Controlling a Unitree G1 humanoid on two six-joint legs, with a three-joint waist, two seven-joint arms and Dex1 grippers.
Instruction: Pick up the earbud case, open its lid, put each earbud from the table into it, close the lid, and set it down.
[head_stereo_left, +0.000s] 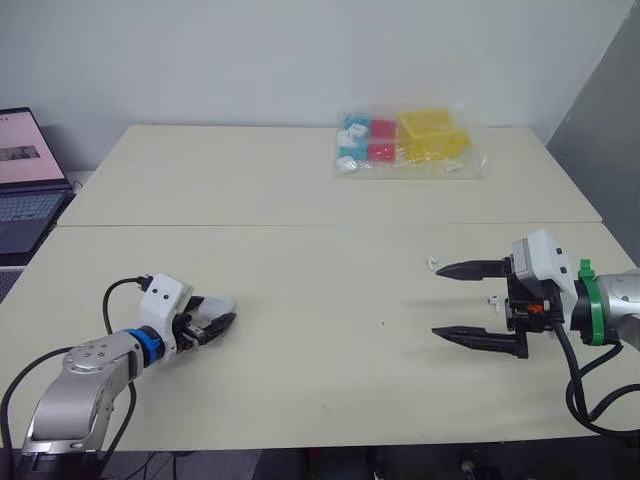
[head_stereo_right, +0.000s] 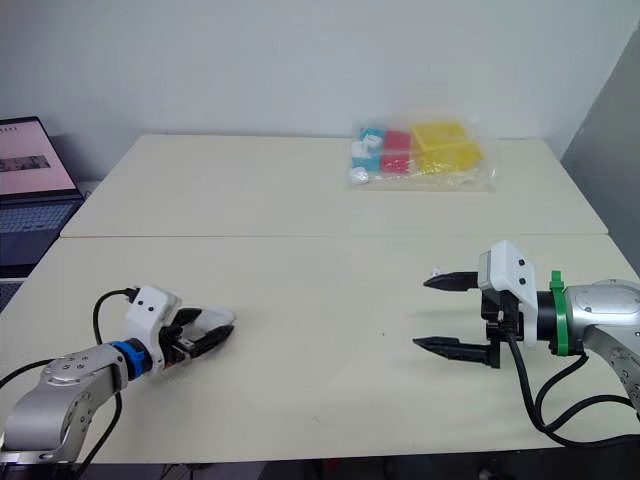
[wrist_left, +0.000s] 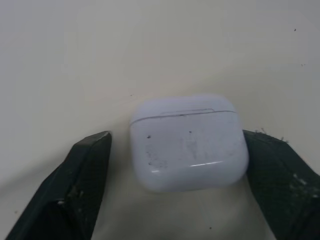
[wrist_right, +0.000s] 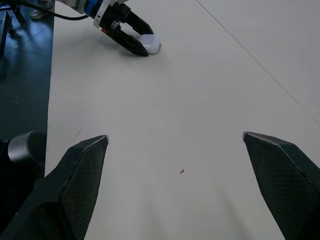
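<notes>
Pick-up step. Left end effector (head_stereo_left: 213, 315) straddles case (wrist_left: 189, 142) near counter (head_stereo_left: 320, 350) front-left corner, unclamped. Next: close, lift. Right end effector (head_stereo_left: 438, 300) wide, empty.

The earbud case (wrist_left: 189, 142) is glossy plastic, smooth but speckled with scuffs. My left fingers (wrist_left: 82, 185) are matt, finely cross-hatched. The worktop (wrist_left: 100, 60) looks smooth and matt.

laptop (head_stereo_left: 25, 190) cut off at the left edge; 2 white specks (head_stereo_left: 432, 264) at right too small to identify.
</notes>
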